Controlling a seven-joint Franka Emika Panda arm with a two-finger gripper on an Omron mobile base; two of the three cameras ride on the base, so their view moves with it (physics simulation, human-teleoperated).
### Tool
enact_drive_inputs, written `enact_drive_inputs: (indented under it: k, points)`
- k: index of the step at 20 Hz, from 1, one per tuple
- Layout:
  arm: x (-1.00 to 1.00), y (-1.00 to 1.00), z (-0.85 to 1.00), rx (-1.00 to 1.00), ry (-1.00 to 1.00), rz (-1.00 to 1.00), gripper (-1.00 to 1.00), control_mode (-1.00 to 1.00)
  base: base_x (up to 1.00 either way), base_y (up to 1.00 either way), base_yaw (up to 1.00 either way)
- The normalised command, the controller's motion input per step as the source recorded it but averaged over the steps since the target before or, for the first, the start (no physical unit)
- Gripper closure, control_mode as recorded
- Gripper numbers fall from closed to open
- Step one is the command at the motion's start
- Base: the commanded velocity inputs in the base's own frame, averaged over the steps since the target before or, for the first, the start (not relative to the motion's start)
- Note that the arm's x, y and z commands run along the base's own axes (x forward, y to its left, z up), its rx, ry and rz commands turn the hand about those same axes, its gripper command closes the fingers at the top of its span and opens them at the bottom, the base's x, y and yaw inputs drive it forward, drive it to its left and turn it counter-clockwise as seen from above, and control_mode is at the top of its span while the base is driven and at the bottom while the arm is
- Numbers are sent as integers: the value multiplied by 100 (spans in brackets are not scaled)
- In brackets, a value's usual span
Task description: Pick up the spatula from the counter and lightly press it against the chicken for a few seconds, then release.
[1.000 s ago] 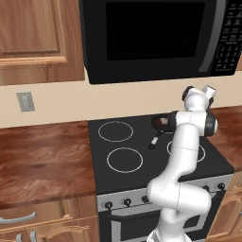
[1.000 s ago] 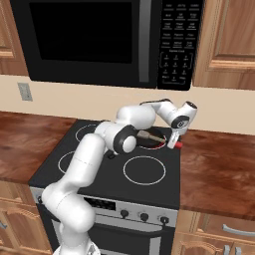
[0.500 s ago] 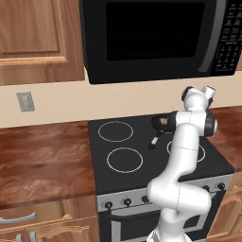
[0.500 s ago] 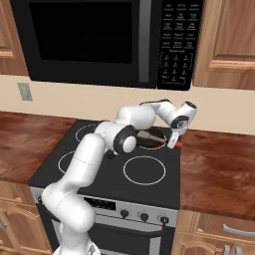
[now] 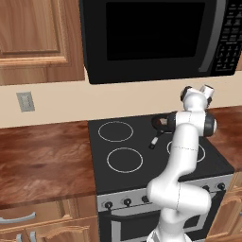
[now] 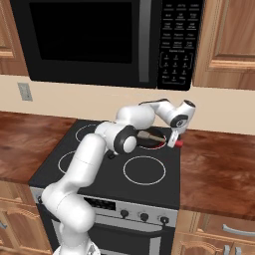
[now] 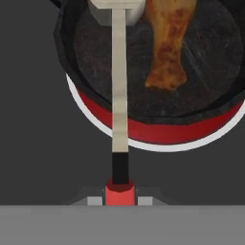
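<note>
In the hand view my gripper (image 7: 120,198) is shut on the red handle of the spatula (image 7: 118,95). Its pale shaft runs up over the rim of a black pan (image 7: 143,130) on a glowing red burner. The blade lies in the pan at the top edge, right against the left side of the browned chicken leg (image 7: 170,43). In the right base view the gripper (image 6: 174,140) hangs low at the stove's right edge, the spatula (image 6: 178,144) reaching left into the pan (image 6: 152,145). The left base view shows the pan (image 5: 159,122) behind my arm.
The pan sits on the back right burner of a black stove (image 6: 99,174); its dark handle (image 5: 153,141) points toward the front burners. A black microwave (image 6: 99,40) hangs close above. Wooden counter (image 6: 219,169) lies on both sides.
</note>
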Motion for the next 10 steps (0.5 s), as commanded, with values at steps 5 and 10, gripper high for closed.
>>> enact_drive_inputs:
  k: [5,10]
  points:
    - [7,0,-1,-5,0,0,100,-100,0,0,0]
    - [5,0,-2,-5,0,0,100,-100,0,0,0]
